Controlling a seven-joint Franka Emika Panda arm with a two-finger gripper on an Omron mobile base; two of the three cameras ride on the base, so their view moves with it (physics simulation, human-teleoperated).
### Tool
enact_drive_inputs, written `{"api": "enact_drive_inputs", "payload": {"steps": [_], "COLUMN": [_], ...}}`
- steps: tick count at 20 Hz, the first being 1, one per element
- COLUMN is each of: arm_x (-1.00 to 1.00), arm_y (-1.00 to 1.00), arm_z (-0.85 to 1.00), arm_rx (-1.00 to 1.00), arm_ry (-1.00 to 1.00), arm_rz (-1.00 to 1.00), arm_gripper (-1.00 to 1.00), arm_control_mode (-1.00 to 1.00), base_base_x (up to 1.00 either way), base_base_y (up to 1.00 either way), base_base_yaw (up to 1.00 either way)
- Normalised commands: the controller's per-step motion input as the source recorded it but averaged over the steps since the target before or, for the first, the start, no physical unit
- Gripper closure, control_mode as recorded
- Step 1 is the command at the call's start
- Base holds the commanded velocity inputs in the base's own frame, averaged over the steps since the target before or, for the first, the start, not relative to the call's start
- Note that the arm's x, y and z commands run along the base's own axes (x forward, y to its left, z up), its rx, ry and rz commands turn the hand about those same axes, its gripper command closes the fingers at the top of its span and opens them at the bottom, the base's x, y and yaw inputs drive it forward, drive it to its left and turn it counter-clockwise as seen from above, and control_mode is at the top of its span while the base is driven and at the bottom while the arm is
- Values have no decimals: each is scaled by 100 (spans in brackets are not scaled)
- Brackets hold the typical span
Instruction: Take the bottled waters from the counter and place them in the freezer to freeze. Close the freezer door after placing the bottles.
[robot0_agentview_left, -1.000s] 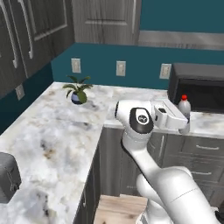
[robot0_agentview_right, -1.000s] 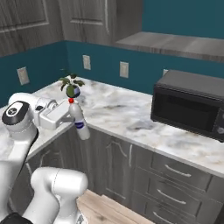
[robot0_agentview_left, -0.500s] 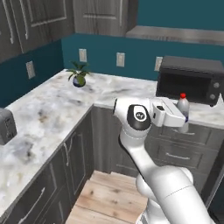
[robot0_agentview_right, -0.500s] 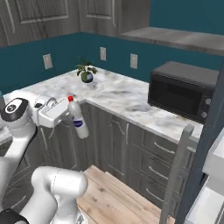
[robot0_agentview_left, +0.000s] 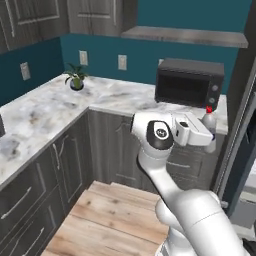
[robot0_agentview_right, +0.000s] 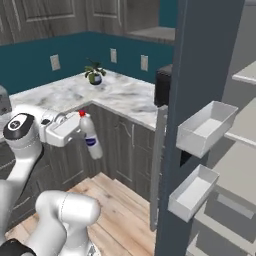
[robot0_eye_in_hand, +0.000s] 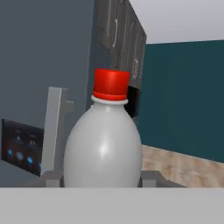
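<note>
Left base view: red-capped bottle (robot0_agentview_left: 209, 131) is off the table (robot0_agentview_left: 55, 102) and carried in the jaws beside the black microwave (robot0_agentview_left: 188, 82), so pick-up looks done for this one; placing and door closing remain. Right base view: gripper (robot0_agentview_right: 82, 133) clamps the bottle over wood floor (robot0_agentview_right: 112, 197), freezer door (robot0_agentview_right: 186, 125) standing open with white bins (robot0_agentview_right: 206, 128). Hand view: bottle (robot0_eye_in_hand: 103, 146) fills the foreground, door handle (robot0_eye_in_hand: 49, 129) behind.

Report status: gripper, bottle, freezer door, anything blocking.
Gripper shut on red-capped bottle, carried clear of counter. Freezer door open, bins empty. Door edge between bottle and shelves.
</note>
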Motion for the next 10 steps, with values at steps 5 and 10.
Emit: {"api": "enact_drive_inputs", "payload": {"steps": [5, 10], "arm_x": [0, 0], "arm_y": [0, 0], "arm_z": [0, 0], "arm_rx": [0, 0], "arm_ry": [0, 0], "arm_rz": [0, 0], "arm_gripper": [100, 100], "arm_control_mode": [100, 100], "base_base_x": [-81, -49], "base_base_y": [31, -37], "base_base_yaw": [-8, -42]}}
